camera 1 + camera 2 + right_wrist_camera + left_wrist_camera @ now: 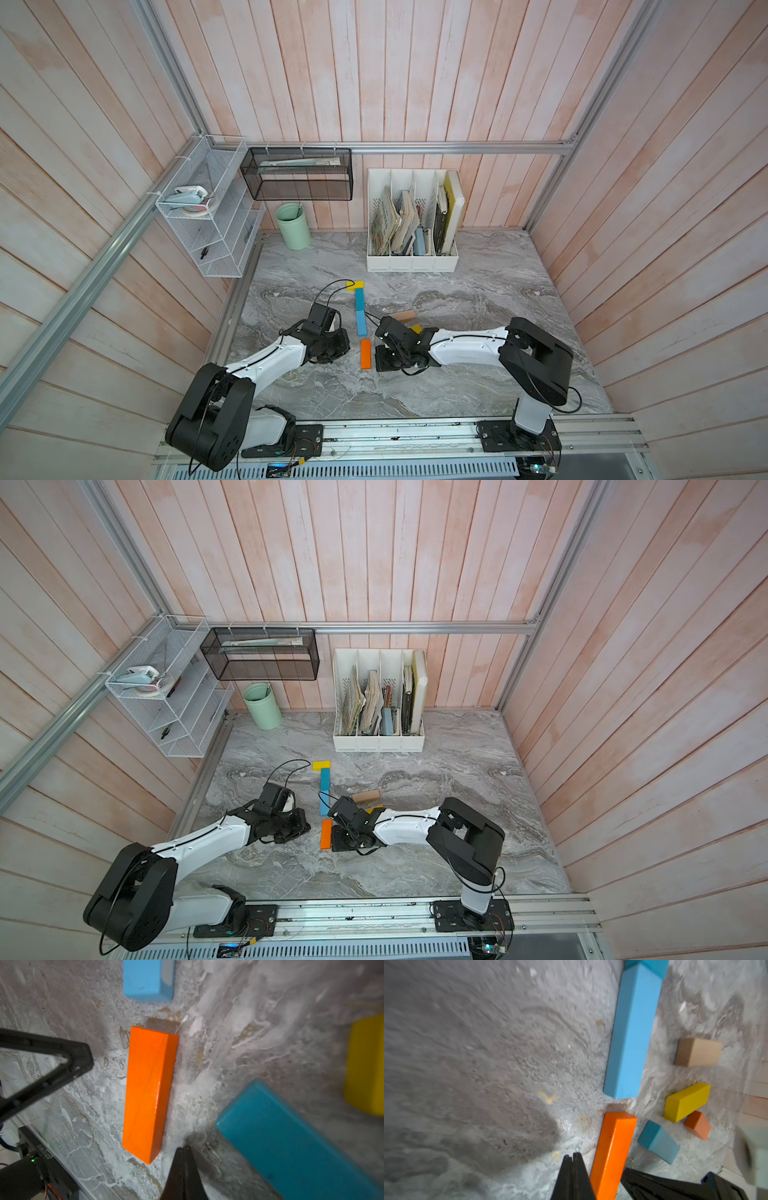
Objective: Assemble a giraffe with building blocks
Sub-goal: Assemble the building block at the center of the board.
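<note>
Orange bar (pixel 365 353) lies mid-worktop (pixel 415 395), just short of the blue bar (pixel 361 323). The left gripper (pixel 572 1156) and right gripper (pixel 184 1150) flank it, the 2 pinched closed, empty.

Small matte rectangular building blocks: eight.
- Blue or teal: three. Teal bar in row (pixel 359 299), light blue bar in row (pixel 361 323), loose teal bar (pixel 658 1141).
- Orange: two. Orange bar in row (pixel 365 353), loose orange bar (pixel 698 1125).
- Yellow: two. Yellow bar at row's far end (pixel 355 285), loose yellow bar (pixel 687 1102).
- Plain tan wooden bar (pixel 404 316): one.

White-and-black robot arms: two.
Mint green cup (pixel 294 226): one.
White plastic file organiser (pixel 411 262): one, four slots.
Black mesh basket (pixel 297 193): one.
White wire rack (pixel 216 249): one.
</note>
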Tool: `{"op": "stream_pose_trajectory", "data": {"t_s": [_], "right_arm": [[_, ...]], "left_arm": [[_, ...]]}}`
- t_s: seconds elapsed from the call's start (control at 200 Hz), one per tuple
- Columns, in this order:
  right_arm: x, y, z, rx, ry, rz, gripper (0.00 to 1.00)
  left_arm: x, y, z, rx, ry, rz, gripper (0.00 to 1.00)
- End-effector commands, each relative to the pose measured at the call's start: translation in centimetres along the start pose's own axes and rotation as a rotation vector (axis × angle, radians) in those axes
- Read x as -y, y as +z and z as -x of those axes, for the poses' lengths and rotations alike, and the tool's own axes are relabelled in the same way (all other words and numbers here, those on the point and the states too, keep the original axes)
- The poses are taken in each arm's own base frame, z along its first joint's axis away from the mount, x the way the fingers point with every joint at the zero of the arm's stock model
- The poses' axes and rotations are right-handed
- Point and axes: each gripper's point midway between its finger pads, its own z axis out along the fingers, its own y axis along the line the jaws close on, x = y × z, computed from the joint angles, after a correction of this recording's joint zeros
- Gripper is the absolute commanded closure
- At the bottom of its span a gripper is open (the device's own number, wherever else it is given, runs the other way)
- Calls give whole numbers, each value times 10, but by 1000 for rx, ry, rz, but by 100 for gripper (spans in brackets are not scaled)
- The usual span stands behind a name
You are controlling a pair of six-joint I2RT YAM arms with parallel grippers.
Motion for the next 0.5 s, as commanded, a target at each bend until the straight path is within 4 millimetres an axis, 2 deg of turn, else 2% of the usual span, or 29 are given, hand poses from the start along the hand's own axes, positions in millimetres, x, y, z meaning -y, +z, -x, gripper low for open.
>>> {"op": "stream_pose_trajectory", "data": {"t_s": [0.0,0.22,0.495], "right_arm": [[-14,3,9,-7,-28,80,100],[0,9,12,-7,8,95,100],[3,21,13,-25,15,109,100]], "left_arm": [[9,4,-14,-59,13,-44,100],[-2,6,-30,-89,4,-23,100],[0,17,-29,-95,-10,-35,100]]}}
